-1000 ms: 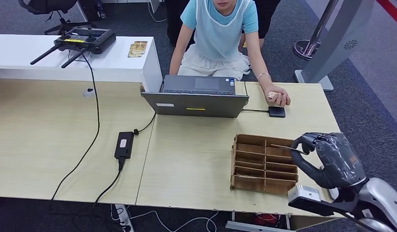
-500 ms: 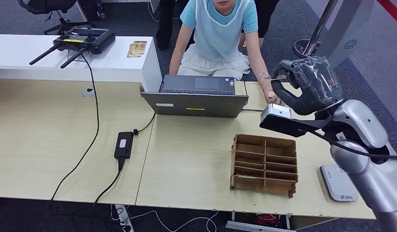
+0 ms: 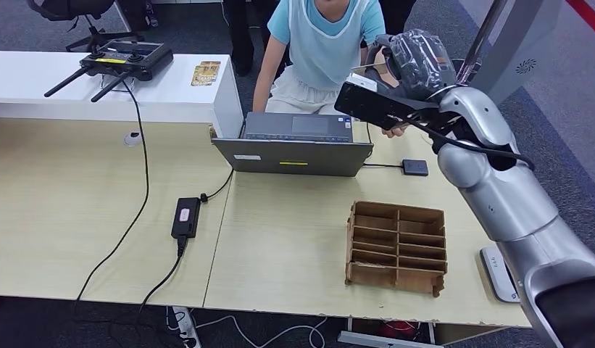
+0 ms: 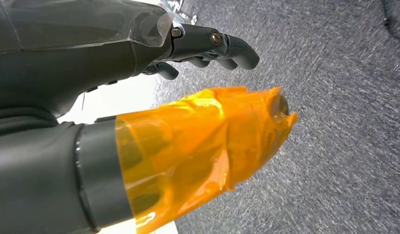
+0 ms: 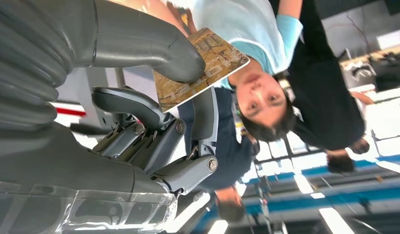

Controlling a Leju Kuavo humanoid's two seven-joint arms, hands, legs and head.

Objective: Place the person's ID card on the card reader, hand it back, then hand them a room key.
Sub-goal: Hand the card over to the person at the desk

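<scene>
The right hand is up high over the far edge of the desk, right in front of the person in the light blue top sitting behind the laptop. It's got the room key card pinched between its thick thumb and the darker fingers. You can see the gold patterned card sticking out past the thumb in the right wrist view, with the rest of the fingers loosely curled under it. The person's hand is down by the desk edge, below the card.

The left hand hangs over grey carpet, fingers curled a bit with nothing in them, thumb wrapped in orange film.

On the desk: wooden card holder with its slots, white card reader near the right edge partly behind the arm, and a small black pad beside the laptop.
</scene>
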